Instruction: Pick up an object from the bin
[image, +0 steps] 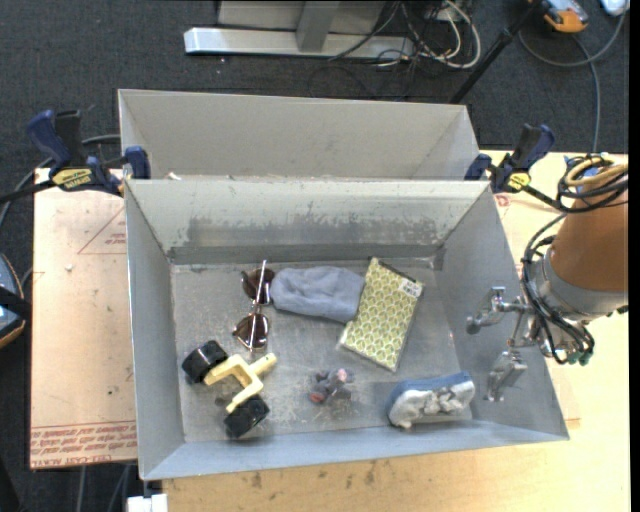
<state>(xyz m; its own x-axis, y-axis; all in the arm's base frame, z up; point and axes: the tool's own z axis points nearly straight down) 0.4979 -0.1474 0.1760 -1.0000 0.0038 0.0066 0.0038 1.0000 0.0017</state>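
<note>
Where the grey metal bin (300, 215) stands on a light wooden table, loose items lie on its floor. Gripper (497, 345): over the sloped right wall, fingers apart. Nearest item: blue-and-white bundle (432, 398), front right of the floor, long axis left-right, right end slightly raised.
</note>
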